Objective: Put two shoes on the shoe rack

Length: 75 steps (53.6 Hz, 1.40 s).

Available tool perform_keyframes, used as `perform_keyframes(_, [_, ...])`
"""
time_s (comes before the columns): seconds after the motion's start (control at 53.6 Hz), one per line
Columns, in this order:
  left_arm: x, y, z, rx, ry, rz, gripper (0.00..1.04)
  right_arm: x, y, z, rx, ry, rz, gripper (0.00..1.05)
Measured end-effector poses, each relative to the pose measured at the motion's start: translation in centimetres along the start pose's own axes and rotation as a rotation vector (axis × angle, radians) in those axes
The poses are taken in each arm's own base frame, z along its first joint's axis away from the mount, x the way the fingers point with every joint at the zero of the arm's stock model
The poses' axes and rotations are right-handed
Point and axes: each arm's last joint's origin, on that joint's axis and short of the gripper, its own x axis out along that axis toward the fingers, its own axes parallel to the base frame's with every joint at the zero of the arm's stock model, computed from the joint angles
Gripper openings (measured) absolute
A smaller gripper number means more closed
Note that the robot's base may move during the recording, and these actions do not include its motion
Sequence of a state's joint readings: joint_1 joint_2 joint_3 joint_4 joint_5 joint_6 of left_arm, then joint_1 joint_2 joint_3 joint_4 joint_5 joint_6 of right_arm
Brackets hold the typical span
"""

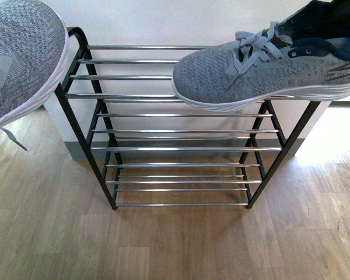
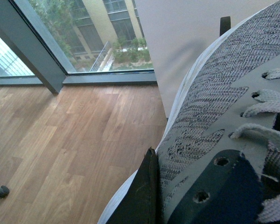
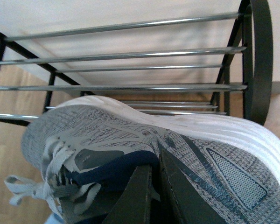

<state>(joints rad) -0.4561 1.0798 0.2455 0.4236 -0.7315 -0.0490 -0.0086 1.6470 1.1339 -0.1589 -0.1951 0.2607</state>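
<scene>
**Right-hand sneaker over the top tier, left-hand one outside the rail**

The right-hand sneaker (image 1: 262,76) hangs over the right half of the top tier of the shoe rack (image 1: 128,77). Its sole faces down and its long axis runs along the chrome rods, with the toe toward the middle of the rack and the heel reaching out past the right side rail. The white sole crosses the front rods in the front view, but I cannot tell whether it rests on them or hangs just above.

The right gripper (image 3: 155,163) is clamped on this sneaker at the collar, one dark finger inside against the navy lining and the other outside on the knit. This is the nearer arm. In my judgement it still needs turning so the toe points to the back, across the rods, before it is lowered onto the tier.

The left-hand sneaker (image 1: 20,52) is in the air beyond the left arched rail, beside the tier and not over it, with a lace dangling below. The left gripper (image 2: 154,186) shows one finger flat against the sneaker's side. Its partner is hidden, so I take it to be gripping the sneaker because the sneaker stays aloft. From there the tier lies toward the robot's right, and the free left half looks open for it.
</scene>
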Motion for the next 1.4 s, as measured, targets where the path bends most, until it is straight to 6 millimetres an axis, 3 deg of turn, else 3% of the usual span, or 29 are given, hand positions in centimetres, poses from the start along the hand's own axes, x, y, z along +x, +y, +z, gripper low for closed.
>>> perform_keyframes(0.224, [0.0, 0.0, 0.0, 0.000, 0.000, 0.001, 0.02, -1.0, 1.2, 2.7, 0.292, -0.060, 0.037, 0.01])
perform_keyframes(0.336, [0.0, 0.0, 0.0, 0.000, 0.000, 0.000, 0.02, -1.2, 1.0, 3.1, 0.425, -0.082, 0.027, 0.01])
perform_keyframes(0.597, [0.0, 0.0, 0.0, 0.000, 0.000, 0.000, 0.02, -0.2, 1.2, 1.2, 0.717, -0.075, -0.041, 0.01])
perform_keyframes(0.784, [0.0, 0.0, 0.0, 0.000, 0.000, 0.000, 0.02, 0.9, 2.4, -0.5, 0.859, -0.059, -0.110, 0.01])
perform_keyframes(1.045, [0.0, 0.0, 0.0, 0.000, 0.000, -0.001, 0.02, 3.1, 2.5, -2.5, 1.041, -0.067, -0.243, 0.01])
perform_keyframes(1.195, [0.0, 0.0, 0.0, 0.000, 0.000, 0.001, 0.02, 3.4, 2.4, -2.3, 1.080, -0.077, -0.314, 0.01])
perform_keyframes(1.4, [0.0, 0.0, 0.0, 0.000, 0.000, 0.000, 0.02, 2.8, 2.8, -0.1, 1.161, -0.170, -0.319, 0.01])
